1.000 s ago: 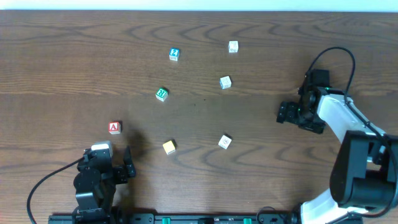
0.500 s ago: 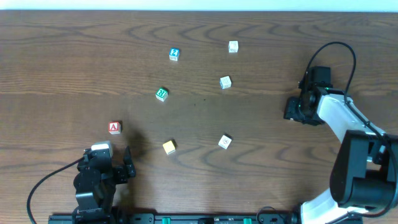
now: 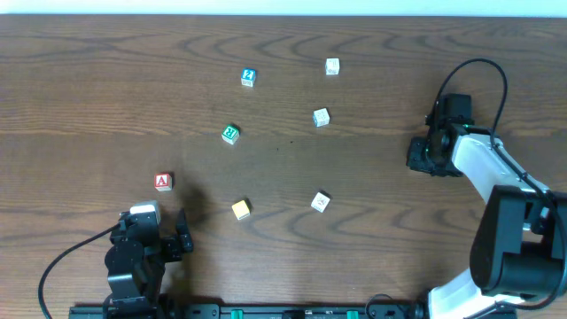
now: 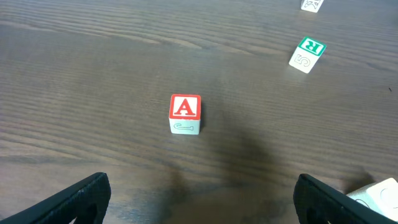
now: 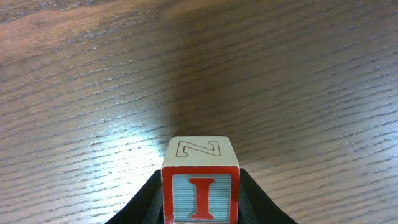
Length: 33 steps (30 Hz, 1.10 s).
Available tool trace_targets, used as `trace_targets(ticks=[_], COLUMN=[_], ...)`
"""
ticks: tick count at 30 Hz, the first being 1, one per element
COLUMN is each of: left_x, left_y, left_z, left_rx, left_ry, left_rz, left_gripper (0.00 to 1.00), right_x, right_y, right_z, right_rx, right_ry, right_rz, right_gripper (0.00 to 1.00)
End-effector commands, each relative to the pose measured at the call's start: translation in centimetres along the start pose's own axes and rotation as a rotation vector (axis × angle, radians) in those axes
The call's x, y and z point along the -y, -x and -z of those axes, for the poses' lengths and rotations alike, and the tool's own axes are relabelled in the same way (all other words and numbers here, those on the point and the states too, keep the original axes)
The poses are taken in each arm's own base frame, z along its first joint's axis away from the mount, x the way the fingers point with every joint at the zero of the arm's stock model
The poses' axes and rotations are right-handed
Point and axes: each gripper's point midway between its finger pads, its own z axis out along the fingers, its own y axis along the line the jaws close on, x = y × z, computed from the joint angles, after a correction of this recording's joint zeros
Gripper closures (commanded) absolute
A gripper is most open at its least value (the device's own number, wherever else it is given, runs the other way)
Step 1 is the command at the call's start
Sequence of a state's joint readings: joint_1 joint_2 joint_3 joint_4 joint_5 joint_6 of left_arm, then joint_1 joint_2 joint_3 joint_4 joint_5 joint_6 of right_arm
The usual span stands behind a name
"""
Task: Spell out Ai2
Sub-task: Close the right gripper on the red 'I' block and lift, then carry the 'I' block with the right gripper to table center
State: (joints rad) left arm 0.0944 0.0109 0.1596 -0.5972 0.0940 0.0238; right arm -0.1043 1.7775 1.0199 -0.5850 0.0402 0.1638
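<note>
A wooden block with a red I on its facing side and a Z on top (image 5: 200, 186) sits between the black fingers (image 5: 148, 196) of my right gripper (image 5: 200, 202), which is shut on it just above the table. From overhead, the right gripper (image 3: 422, 154) is at the right side and hides this block. The red A block (image 3: 162, 182) (image 4: 185, 113) lies front left, ahead of my open left gripper (image 3: 182, 234) (image 4: 202, 186). A blue block marked 2 (image 3: 248, 77) lies at the back.
A green block (image 3: 230, 133) (image 4: 308, 53), a yellow block (image 3: 241, 209) (image 4: 380, 194) and three white blocks (image 3: 331, 66) (image 3: 321, 116) (image 3: 321, 202) are scattered over the middle of the brown wooden table (image 3: 80, 97).
My right gripper's jaws have closed from wide open onto the I block and shifted slightly toward the back. The left arm and the other blocks have not moved.
</note>
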Motion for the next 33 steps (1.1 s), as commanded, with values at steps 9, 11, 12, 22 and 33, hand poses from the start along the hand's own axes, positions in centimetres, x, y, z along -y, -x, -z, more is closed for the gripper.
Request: trace_targets(ticks=[9, 11, 12, 22, 33], left_x=[0.1, 0.1, 0.1, 0.1, 0.1], left_y=[-0.1, -0.1, -0.1, -0.1, -0.1], left_z=[-0.1, -0.1, -0.1, -0.1, -0.1], left_rx=[0.0, 0.0, 0.0, 0.0, 0.0], left_ry=[-0.003, -0.003, -0.003, -0.003, -0.003], left_rz=[-0.008, -0.008, -0.008, -0.008, -0.008], left_gripper=[0.05, 0.05, 0.05, 0.05, 0.05], right_x=[-6.2, -8.9, -10.4, -25.1, -29.2], right_y=[3.6, 5.2, 5.9, 6.2, 2.2], right_z=[3.3, 5.3, 6.3, 10.0, 4.3], right_rx=[0.057, 0.106, 0.133, 0.189, 0.048], right_ry=[0.216, 0.245, 0.261, 0.289, 0.218], right_rz=[0.055, 0.109, 0.141, 0.333, 0.327], right_gripper=[0.98, 0.99, 0.98, 0.99, 0.98])
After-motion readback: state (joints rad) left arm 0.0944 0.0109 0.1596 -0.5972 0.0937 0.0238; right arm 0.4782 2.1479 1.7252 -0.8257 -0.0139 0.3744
